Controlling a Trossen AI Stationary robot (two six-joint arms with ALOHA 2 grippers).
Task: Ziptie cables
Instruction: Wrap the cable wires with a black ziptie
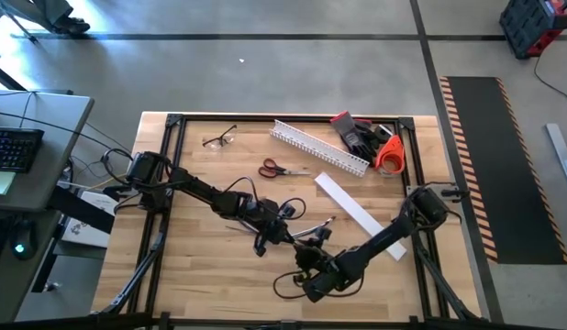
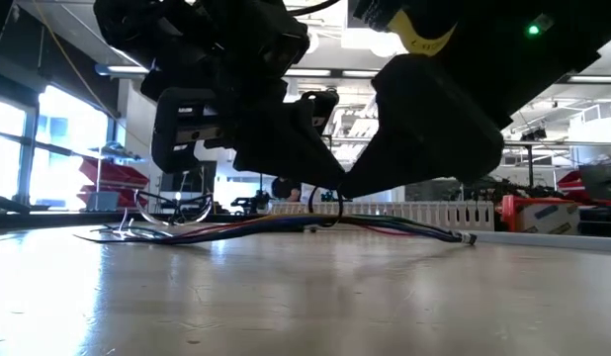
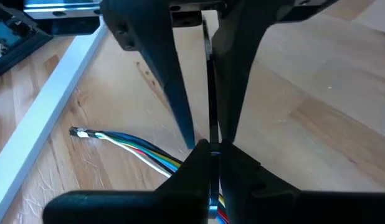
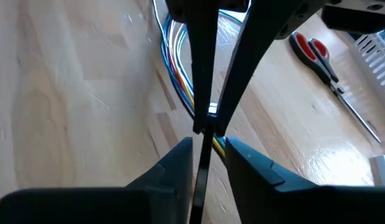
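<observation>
Claws, two, pinch one ziptie (image 4: 199, 168) over cables (image 3: 133, 148).

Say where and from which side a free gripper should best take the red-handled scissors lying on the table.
Probably across the closed blades, close to the pivot, coming straight down from above. The scissors lie flat on the table, shut, with bare wood on both sides. The blades are narrow enough for two fingers, while the red handle loops are wide and rounded.

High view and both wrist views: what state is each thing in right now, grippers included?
left gripper: shut on the ziptie, over the cables.
right gripper: jaws slightly apart around the ziptie.
ziptie: upright loop between both grippers.
cables: in a bundle, with the ziptie looped around them.
scissors: closed, flat on the table.
glasses: unfolded, near the far edge.
</observation>
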